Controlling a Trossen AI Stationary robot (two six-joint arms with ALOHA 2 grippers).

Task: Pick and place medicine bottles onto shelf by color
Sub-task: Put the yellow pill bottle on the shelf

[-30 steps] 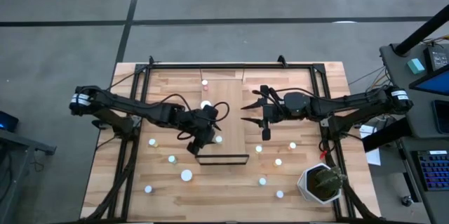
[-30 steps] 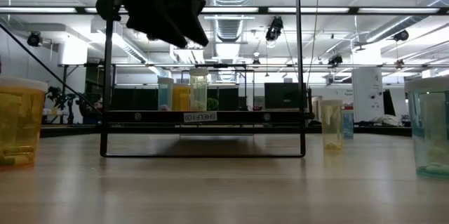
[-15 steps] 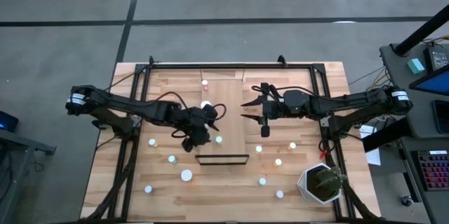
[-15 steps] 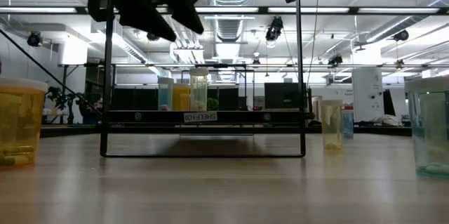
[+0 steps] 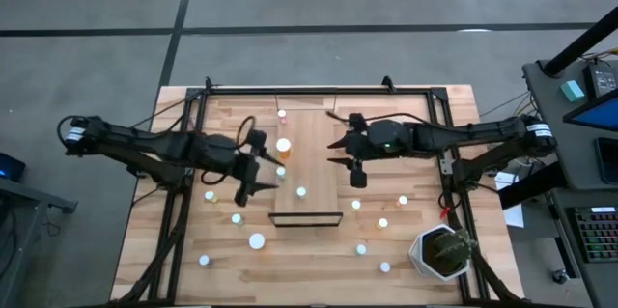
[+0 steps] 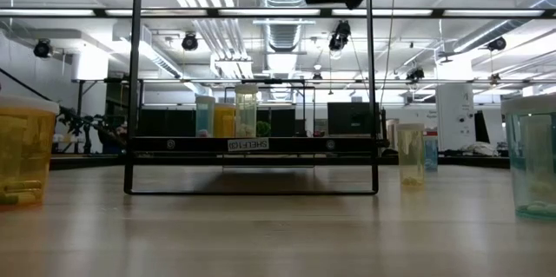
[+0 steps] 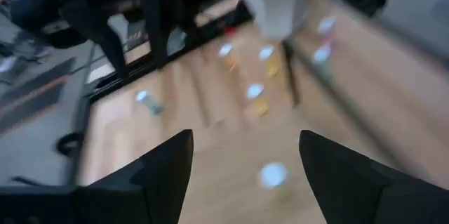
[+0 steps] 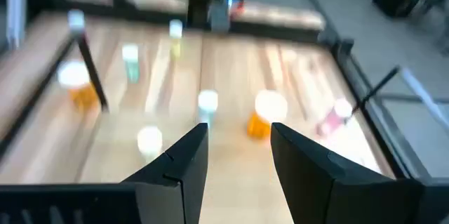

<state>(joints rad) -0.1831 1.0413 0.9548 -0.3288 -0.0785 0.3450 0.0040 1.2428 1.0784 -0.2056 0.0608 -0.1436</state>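
The shelf (image 5: pixel 314 154) is a light-wood plank in the middle of the table with a dark rail (image 5: pixel 306 218) at its near end. On it stand an orange bottle with a white cap (image 5: pixel 283 146), a small bottle (image 5: pixel 282 113) at the far end and a greenish one (image 5: pixel 301 192). My left gripper (image 5: pixel 270 166) is open and empty at the shelf's left edge; its wrist view (image 7: pixel 245 182) shows only blurred bottles ahead. My right gripper (image 5: pixel 333 154) is open and empty above the shelf's right edge, facing the orange bottle (image 8: pixel 266 115).
Loose white-capped bottles stand on the table left of the shelf (image 5: pixel 235 218) (image 5: pixel 256 240) and right of it (image 5: pixel 382 222) (image 5: pixel 361 248). A potted plant (image 5: pixel 442 250) stands at the near right corner. In the low view an orange bottle (image 6: pixel 22 151) and a greenish one (image 6: pixel 530 155) stand close.
My left gripper has drawn back from over the shelf toward the table's left edge and has left the top of the low view. My right gripper has gone a little toward the shelf. The bottles on the shelf stand as before.
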